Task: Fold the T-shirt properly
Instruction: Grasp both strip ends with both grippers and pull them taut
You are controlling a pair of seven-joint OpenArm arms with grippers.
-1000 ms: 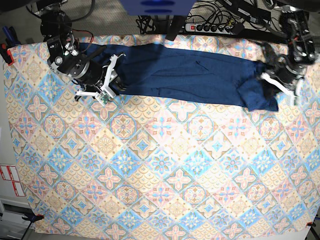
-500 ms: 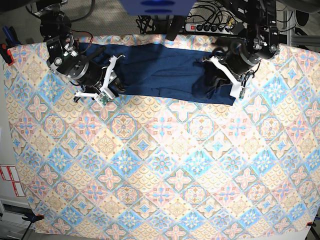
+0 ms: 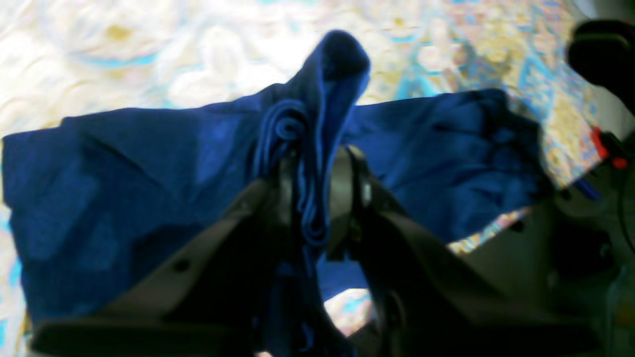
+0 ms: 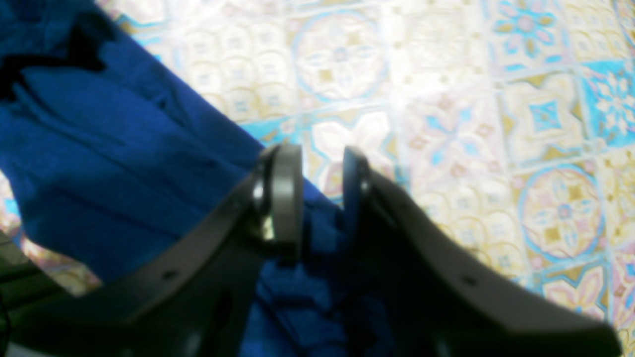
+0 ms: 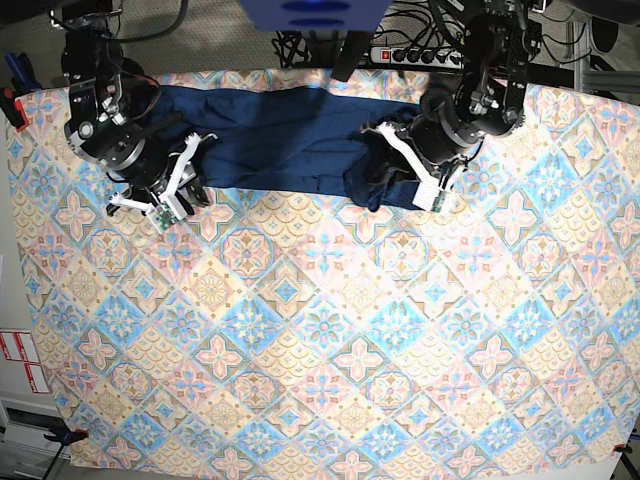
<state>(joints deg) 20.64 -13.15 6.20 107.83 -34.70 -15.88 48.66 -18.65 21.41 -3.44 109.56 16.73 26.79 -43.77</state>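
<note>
Shirt: the dark blue shirt (image 5: pixel 290 138) lies as a long band along the 12 o'clock edge of the patterned tablecloth (image 5: pixel 330 340), its 3 o'clock end bunched and lifted.
My left claw (image 5: pixel 400 172): it sits at the shirt's 3 o'clock end in the base view, where the cloth hides my fingers.
Left wrist view: only here do I see my grip, narrow, with a rolled wad of shirt (image 3: pixel 310 163) pinched between both fingers and poking out toward 12 o'clock.
My right claw (image 5: pixel 178 192): at the shirt's 9 o'clock end, near its lower edge.
Right wrist view: my fingers (image 4: pixel 285 198) stand a little apart with blue cloth (image 4: pixel 124 163) in the gap; the blur means I cannot tell if they clamp it.
Base view only: a power strip (image 5: pixel 415 56) and cables past the cloth at 12 o'clock.
</note>
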